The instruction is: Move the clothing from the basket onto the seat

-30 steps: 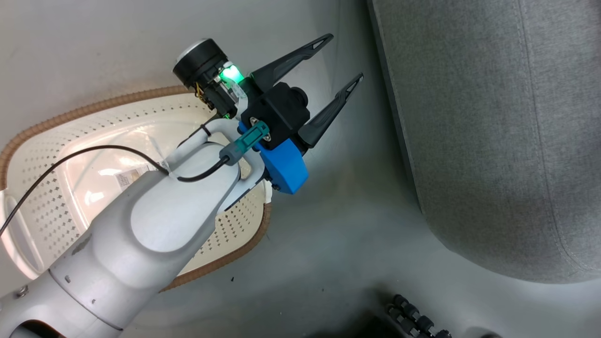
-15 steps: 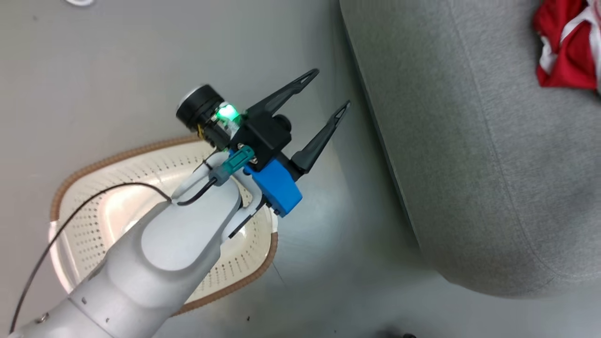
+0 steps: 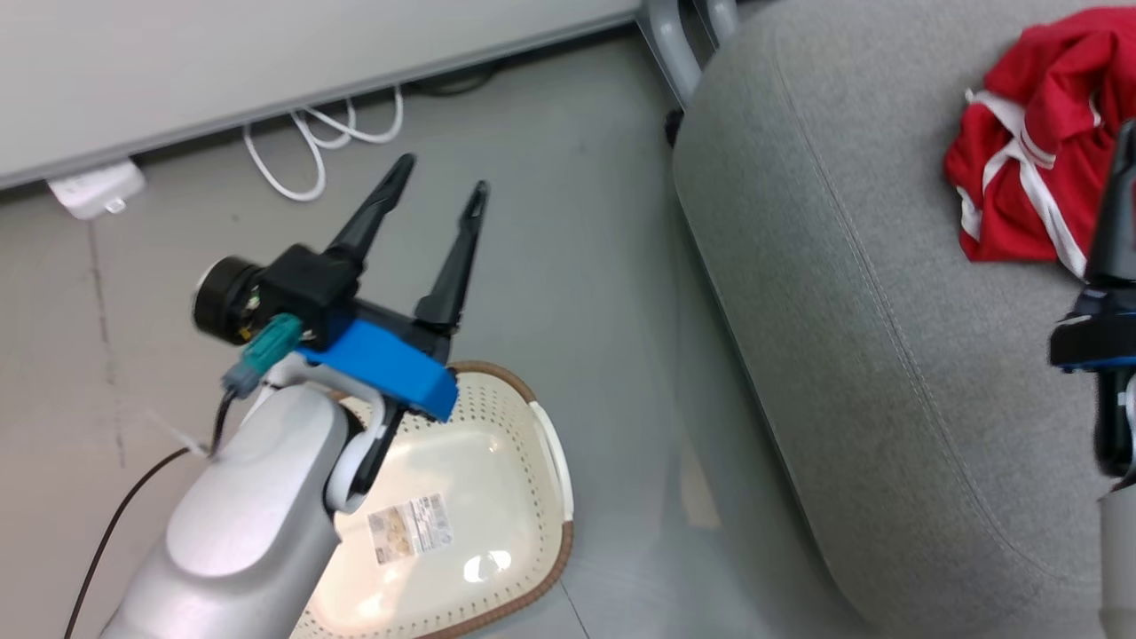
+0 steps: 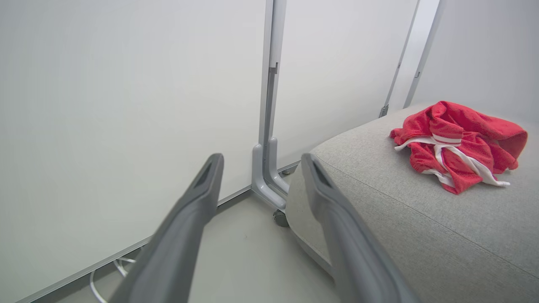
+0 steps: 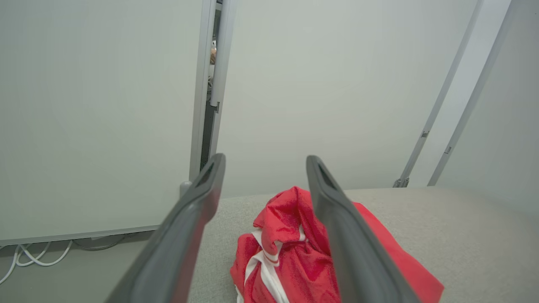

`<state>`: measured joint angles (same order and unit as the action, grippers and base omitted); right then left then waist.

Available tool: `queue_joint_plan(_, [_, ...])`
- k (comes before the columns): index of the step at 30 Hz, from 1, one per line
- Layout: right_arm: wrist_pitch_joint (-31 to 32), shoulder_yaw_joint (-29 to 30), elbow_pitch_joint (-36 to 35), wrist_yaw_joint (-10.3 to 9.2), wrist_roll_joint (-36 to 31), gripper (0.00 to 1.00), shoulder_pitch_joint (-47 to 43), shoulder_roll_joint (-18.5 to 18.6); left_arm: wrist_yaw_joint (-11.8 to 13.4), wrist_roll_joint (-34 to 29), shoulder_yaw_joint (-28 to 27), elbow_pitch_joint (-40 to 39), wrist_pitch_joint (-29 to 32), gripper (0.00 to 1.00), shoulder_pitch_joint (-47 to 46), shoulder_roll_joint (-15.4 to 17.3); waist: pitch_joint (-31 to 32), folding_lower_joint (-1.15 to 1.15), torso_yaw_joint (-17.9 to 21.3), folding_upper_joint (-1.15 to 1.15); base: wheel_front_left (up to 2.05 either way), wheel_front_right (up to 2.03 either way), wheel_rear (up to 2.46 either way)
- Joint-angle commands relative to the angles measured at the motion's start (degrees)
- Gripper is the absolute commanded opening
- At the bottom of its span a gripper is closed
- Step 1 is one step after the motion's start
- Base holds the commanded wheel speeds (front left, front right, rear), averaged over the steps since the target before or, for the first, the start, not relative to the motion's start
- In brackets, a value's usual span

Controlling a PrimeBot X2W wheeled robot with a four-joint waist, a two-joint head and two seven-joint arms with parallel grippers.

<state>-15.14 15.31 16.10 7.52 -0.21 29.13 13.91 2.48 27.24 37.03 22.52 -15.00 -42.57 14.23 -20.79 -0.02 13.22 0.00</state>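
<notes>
Clothing (image 3: 1021, 177) heaped on seat (image 3: 843, 311), upper right; basket (image 3: 497, 417) looks bare, lower centre.
Left gripper (image 3: 442, 175) and right gripper (image 5: 265, 159) spread, empty; the right, near the heap, could snag it.

Left claw (image 3: 442, 177) spread wide, empty, pale forearm (image 3: 248, 506) slanting upward; right claw (image 5: 263, 162) spread, empty.
</notes>
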Motion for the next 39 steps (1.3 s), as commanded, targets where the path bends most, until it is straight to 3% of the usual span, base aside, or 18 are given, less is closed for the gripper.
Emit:
queue_joint_plan(1, [0.01, -2.1, -0.48, -0.06, 0.46, 1.0, -1.76, -0.52, 0.5, -0.54, -2.71, -0.97, -0.22, 1.0, 2.86, 0.48, 4.41, 0.02, -3.2, 0.0, 0.0, 0.0, 0.0])
queue_joint_plan(8, [0.01, -9.28, -0.79, -0.06, 1.97, 1.0, -4.79, -2.29, 0.77, -2.67, -12.68, -3.66, -0.22, 1.0, 11.42, -0.47, 9.14, 0.02, -7.24, 0.0, 0.0, 0.0, 0.0])
queue_joint_plan(18, [0.01, -14.81, 0.55, -0.06, 4.32, 1.0, -10.6, -5.89, -1.11, -7.44, -23.93, -6.24, -0.21, 1.0, 22.14, -4.32, 14.32, 0.02, -12.25, 0.0, 0.0, 0.0, 0.0])
queue_joint_plan(29, [0.01, -14.96, 0.23, -0.06, 6.04, 1.0, -18.64, -8.76, -4.73, -11.99, -30.4, -6.76, -0.22, 1.0, 29.77, -8.3, 18.52, 0.02, -15.04, 0.0, 0.0, 0.0, 0.0])
queue_joint_plan(39, [0.01, -15.17, -0.58, -0.06, 6.95, 1.0, -25.21, -9.8, -7.1, -14.91, -32.8, -6.03, -0.22, 1.0, 35.05, -10.4, 21.0, 0.02, -15.34, 0.0, 0.0, 0.0, 0.0])
